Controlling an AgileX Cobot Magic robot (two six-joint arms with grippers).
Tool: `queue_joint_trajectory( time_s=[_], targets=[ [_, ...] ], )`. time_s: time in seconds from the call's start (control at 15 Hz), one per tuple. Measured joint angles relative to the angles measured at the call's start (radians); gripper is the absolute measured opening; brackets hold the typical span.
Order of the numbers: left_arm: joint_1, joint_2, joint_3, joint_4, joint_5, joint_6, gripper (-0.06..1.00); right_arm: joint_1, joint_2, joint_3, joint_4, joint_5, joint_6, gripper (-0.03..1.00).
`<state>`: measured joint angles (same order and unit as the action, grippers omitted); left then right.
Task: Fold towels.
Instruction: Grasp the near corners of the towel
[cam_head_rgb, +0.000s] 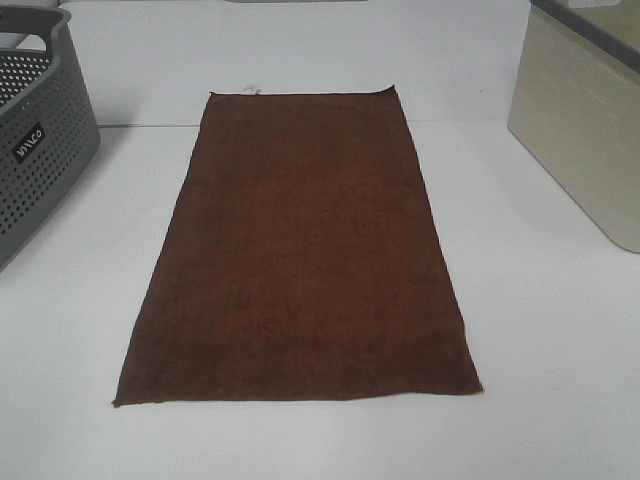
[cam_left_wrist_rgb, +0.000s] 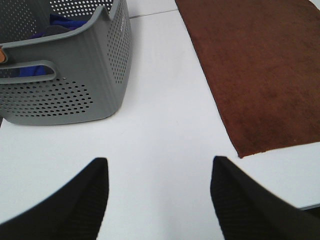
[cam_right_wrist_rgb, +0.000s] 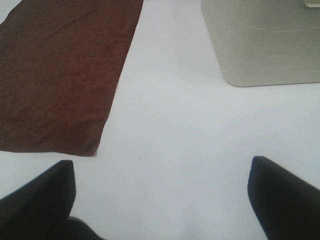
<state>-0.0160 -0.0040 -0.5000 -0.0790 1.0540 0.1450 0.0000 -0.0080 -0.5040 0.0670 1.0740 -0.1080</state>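
Observation:
The towel (cam_head_rgb: 305, 255) is a dark reddish-brown rectangle lying flat and spread out on the white table, long side running away from the camera, with a small white tag (cam_head_rgb: 251, 91) at its far short edge. Neither gripper shows in the exterior high view. In the left wrist view my left gripper (cam_left_wrist_rgb: 157, 172) is open above bare table, off the towel's (cam_left_wrist_rgb: 260, 70) near corner and apart from it. My right gripper (cam_right_wrist_rgb: 161, 172) stands wide open over bare table beside the towel's (cam_right_wrist_rgb: 60, 75) other near corner. Nothing is between either pair of fingers.
A grey perforated basket (cam_head_rgb: 40, 140) stands at the left; the left wrist view shows blue cloth (cam_left_wrist_rgb: 37, 70) inside the basket (cam_left_wrist_rgb: 75, 95). A beige bin (cam_head_rgb: 585, 130) stands at the right, close to the right gripper's side (cam_right_wrist_rgb: 265, 40). A table seam (cam_head_rgb: 130, 126) runs under the towel's far end.

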Motion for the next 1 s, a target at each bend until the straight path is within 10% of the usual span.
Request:
queue_joint_trajectory(
  time_s=[1.0],
  targets=[
    [0.0,0.0,0.0,0.0,0.0,0.0,0.58,0.0,0.0,0.0,0.0,0.0,0.0,0.88]
  ],
)
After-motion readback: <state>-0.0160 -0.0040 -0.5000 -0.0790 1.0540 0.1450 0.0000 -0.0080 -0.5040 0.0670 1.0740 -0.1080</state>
